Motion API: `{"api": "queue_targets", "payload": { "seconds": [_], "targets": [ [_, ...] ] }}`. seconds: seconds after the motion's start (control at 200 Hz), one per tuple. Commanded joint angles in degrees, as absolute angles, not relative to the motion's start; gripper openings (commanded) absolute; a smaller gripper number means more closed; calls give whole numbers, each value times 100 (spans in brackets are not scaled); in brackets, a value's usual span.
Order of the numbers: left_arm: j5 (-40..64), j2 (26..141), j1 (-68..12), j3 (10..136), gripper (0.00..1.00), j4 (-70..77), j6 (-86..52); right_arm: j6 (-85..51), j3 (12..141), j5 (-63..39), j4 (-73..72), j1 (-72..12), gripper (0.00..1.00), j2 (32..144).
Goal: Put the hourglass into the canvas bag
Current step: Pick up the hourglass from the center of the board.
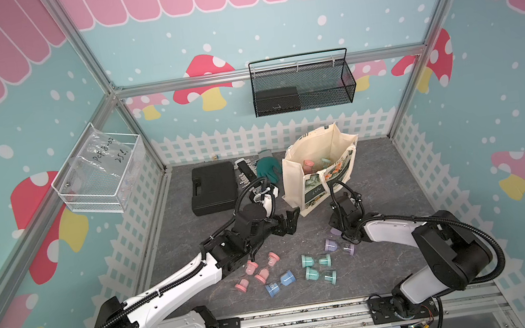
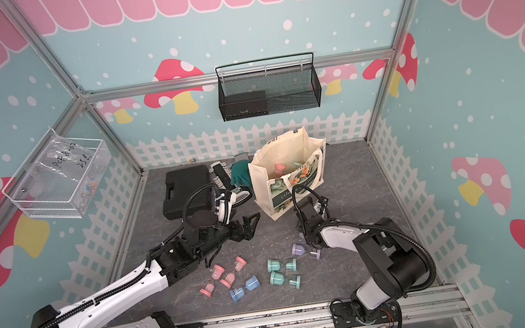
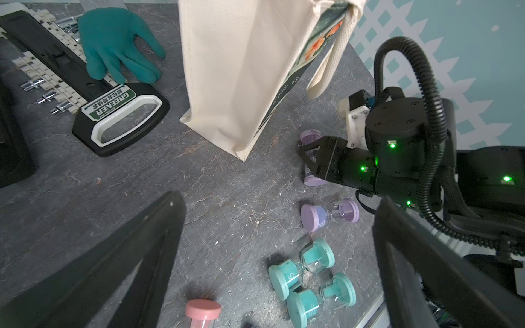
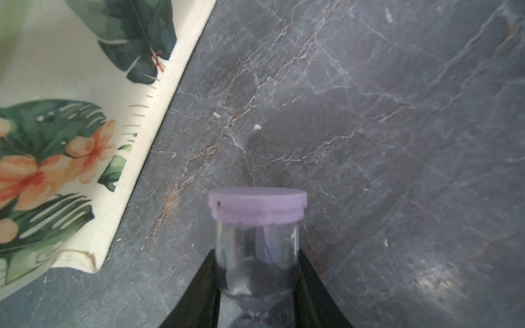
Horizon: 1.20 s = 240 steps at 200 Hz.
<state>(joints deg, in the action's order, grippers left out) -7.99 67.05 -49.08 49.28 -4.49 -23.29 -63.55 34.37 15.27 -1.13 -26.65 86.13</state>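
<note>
Between the fingers of my right gripper (image 4: 257,301), pinched at its glass waist, is the purple hourglass (image 4: 257,204), close to the table (image 4: 383,113). Just beside it run the bottom edge and corner of the canvas bag (image 4: 65,147). Bare table lies open on the far side. My left gripper (image 1: 288,222), spread wide, hovers near the bag's corner.

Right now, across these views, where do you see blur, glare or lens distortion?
Right wrist view: the purple hourglass and canvas bag print look soft, with glare on the table; left wrist view: the gripper's own fingers are blurred, green lights bloom; both top views: frame posts splay outward.
</note>
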Motion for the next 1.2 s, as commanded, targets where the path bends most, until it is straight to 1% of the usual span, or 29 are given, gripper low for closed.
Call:
{"api": "queue_targets", "payload": {
  "seconds": [0.0, 0.18, 0.37, 0.6, 0.73, 0.911, 1.121, 1.196],
  "targets": [
    [-892, 6548, -4869, 5036, 99, -501, -2360, -6180, 3226, 1288, -310, -2535, 27, 8394],
    [-912, 6496, -4869, 5027, 99, -490, -2391, -5836, 3046, 853, -744, -2289, 26, 7965],
    [-940, 6438, -4869, 5052, 99, -467, -2394, -5633, 2907, 563, -846, -2008, 25, 7261],
    [-954, 6464, -4860, 5217, 99, -432, -2315, -5378, 2956, 587, -591, -1682, 24, 6194],
    [-923, 6549, -4852, 5388, 99, -386, -2259, -5054, 3420, 864, -156, -1653, 24, 5768],
    [-789, 6735, -4817, 5670, 99, -352, -2217, -4580, 4219, 1001, 143, -1652, 23, 5547],
    [-653, 6889, -4760, 5904, 100, -299, -2188, -3837, 5263, 969, 193, -1652, 23, 5793],
    [-551, 6957, -4722, 5978, 99, -261, -2188, -3553, 5665, 743, 187, -1652, 23, 6052]
  ]
}}
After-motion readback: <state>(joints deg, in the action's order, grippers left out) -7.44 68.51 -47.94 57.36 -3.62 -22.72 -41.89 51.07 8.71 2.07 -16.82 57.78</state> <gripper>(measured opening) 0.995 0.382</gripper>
